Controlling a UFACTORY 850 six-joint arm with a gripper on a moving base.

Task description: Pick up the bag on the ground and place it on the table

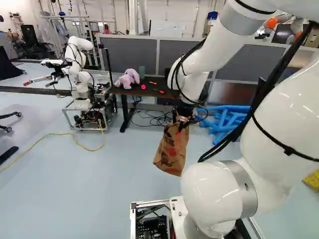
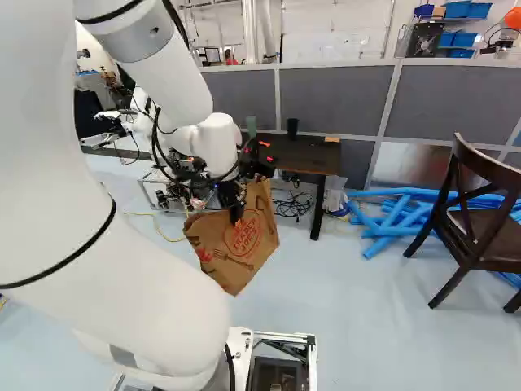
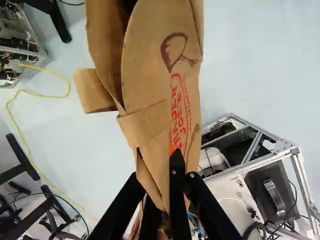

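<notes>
Claw (image 2: 236, 215) clamped on the bag (image 2: 238, 251), its two fingers pinching brown paper between them; the wrist view shows this best, with an orange pad (image 3: 171, 149) pressed against the paper. The bag hangs from the claw, tilted, on the near side of the table (image 2: 308, 156), its lower end pointing down toward the floor (image 2: 350, 326).

The wrist view alone looks down along the bag, which stretches ahead of the claw, and shows a brown flap (image 3: 93, 91) sticking out from its side. Beside the bag there is the metal frame (image 3: 250, 152) of the base. The right base view shows the broad side with its round red print (image 2: 242, 235); the left base view gives a narrower, creased side.

Farther out, only the left base view shows the purple stuffed toy (image 1: 127, 78) and the pink ball (image 1: 143, 86) on the table. Only the right base view has the wooden chair (image 2: 482, 213). Both base views show the blue tubes (image 2: 395, 220) on the floor and another robot (image 1: 78, 59) near the table, with a yellow cord (image 1: 62, 134) by it.
</notes>
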